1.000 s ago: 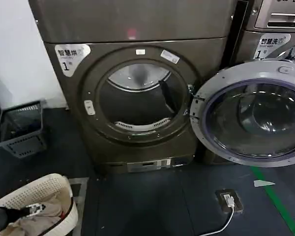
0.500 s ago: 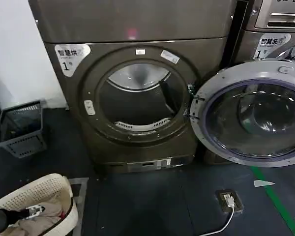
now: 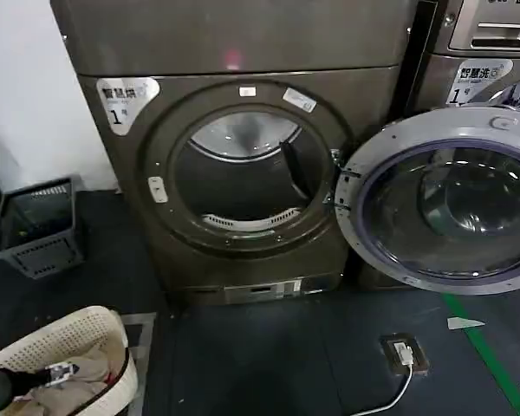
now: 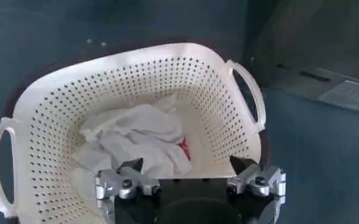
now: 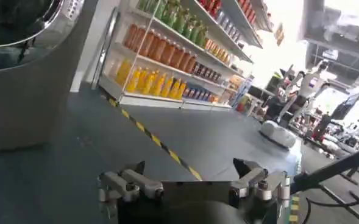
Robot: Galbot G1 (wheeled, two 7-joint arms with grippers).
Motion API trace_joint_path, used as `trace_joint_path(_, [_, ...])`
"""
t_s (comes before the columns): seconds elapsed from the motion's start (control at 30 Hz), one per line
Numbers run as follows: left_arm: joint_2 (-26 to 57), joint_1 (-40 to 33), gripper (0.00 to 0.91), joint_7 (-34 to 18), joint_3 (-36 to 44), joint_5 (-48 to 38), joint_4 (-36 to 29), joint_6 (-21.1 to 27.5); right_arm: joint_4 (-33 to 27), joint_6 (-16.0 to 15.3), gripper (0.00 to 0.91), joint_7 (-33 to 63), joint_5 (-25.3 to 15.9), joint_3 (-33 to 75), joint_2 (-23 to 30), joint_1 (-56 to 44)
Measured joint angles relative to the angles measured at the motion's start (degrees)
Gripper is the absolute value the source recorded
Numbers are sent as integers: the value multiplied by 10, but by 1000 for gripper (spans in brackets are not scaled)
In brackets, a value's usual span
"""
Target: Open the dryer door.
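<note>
The dryer door [image 3: 451, 208] stands swung wide open to the right of the bronze-grey dryer [image 3: 243, 52], its pale grey inner rim and dark glass facing me. The round drum opening [image 3: 243, 178] is uncovered. My left gripper [image 3: 59, 373] hangs low at the front left, over a white perforated laundry basket [image 4: 136, 67] that holds pale clothes [image 4: 136, 137]. This left gripper [image 4: 186, 162] is open with nothing between its fingers. My right gripper [image 5: 190, 164] is open too, held over bare dark floor and facing away from the machines.
A dark grey crate [image 3: 36, 225] stands against the white wall at the left. A floor socket with a white cable [image 3: 405, 354] and a green floor line [image 3: 490, 355] lie at the right. A second machine [image 3: 485, 52] stands behind the open door. Bottle shelves [image 5: 167, 55] line the room.
</note>
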Motion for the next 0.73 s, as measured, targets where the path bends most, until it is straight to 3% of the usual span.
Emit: trace_joint_path(0.73, [0, 13, 907, -1, -11, -3, -2, 0, -3, 0, 907, 0, -6, 1, 3, 3])
